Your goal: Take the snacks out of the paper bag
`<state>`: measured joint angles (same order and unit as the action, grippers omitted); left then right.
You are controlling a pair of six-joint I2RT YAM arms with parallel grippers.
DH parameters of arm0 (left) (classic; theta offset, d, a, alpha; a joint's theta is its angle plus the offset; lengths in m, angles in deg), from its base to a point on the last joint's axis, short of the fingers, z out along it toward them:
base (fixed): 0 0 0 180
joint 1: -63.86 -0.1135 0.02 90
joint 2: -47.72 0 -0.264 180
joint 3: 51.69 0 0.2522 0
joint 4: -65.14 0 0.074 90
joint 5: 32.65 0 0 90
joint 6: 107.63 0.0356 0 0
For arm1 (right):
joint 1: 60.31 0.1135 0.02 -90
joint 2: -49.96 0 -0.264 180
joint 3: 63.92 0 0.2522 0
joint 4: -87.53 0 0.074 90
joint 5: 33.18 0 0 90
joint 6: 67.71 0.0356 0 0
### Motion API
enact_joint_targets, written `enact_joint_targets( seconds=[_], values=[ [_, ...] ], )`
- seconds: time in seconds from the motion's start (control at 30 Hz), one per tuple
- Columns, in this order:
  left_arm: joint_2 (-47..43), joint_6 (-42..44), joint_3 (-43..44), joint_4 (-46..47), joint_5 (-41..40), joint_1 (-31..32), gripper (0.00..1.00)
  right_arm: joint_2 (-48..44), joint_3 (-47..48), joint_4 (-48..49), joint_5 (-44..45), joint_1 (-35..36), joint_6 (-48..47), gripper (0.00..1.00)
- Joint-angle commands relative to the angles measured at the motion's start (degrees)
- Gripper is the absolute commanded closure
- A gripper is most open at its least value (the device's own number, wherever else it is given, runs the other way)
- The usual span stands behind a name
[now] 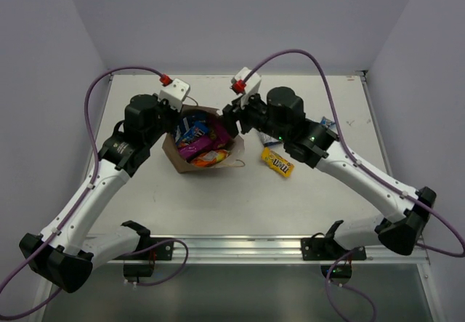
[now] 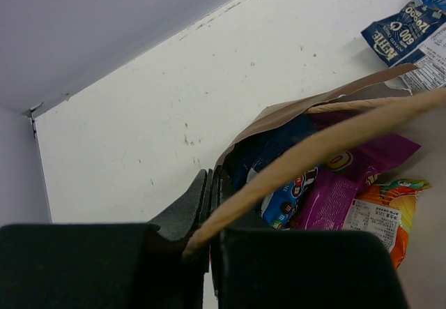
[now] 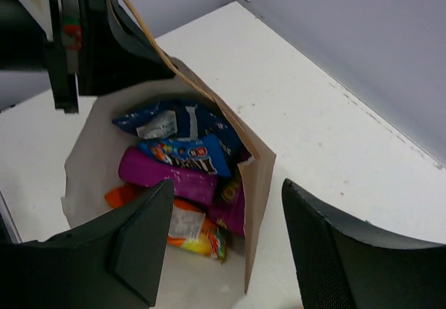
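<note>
- Left claw (image 2: 208, 199) pinched the rim of the paper bag (image 1: 173, 156), apparently to hold its mouth open.
- Right claw (image 3: 226, 208) hung wide and empty over the snacks (image 3: 182, 157) inside, seemingly poised to pick.
- A yellow bar (image 1: 277, 162) lay on the table (image 1: 240, 209) beside the bag.

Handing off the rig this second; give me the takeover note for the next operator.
Left gripper: shut on the rim of the paper bag.
Right gripper: open above the bag's mouth, holding nothing.
Done: a yellow packet and a blue chip bag lie on the table, outside the bag.
To do: at least a magenta pouch, a blue packet and an orange packet are inside.
</note>
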<state>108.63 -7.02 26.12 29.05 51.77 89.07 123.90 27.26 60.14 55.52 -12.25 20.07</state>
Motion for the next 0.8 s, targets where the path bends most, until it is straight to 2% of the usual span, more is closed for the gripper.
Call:
enact_joint_targets(
  seconds=[0.0, 0.07, 0.1, 0.23, 0.3, 0.4, 0.57, 0.77],
  values=[
    [-2.4, -1.4, 1.5, 5.7, 0.0, 0.2, 0.99, 8.9, 6.1, -0.9, -0.5, 2.1, -0.3, 0.34],
    [-2.2, -2.5, 1.8, 5.2, 0.0, 0.2, 0.99, 12.2, 10.6, -1.8, 0.9, 3.6, 5.8, 0.34],
    [-2.0, -2.7, 2.0, 4.9, 0.0, 0.2, 0.99, 13.5, 11.2, -1.4, 0.3, 3.9, 12.0, 0.34],
    [-2.3, -3.8, 1.8, 4.1, 0.3, 0.2, 1.0, 18.7, 9.3, 3.3, 4.5, 5.6, 26.4, 0.33],
    [-2.4, -3.8, 1.8, 3.6, 0.1, 0.2, 1.0, 19.8, 7.7, 6.7, 6.7, 6.0, 33.1, 0.27],
    [-2.5, -4.3, 1.8, 2.8, -0.2, 0.2, 1.0, 22.3, 5.3, 9.9, 9.9, 6.3, 38.7, 0.25],
    [-2.6, -4.9, 1.7, 2.2, -0.2, 0.2, 1.0, 29.2, 7.9, 9.7, 14.4, 6.2, 43.9, 0.24],
    [-3.0, -4.7, 1.5, 1.7, -0.2, 0.1, 1.0, 32.6, 7.5, 13.2, 16.2, 6.2, 45.0, 0.26]
  ],
)
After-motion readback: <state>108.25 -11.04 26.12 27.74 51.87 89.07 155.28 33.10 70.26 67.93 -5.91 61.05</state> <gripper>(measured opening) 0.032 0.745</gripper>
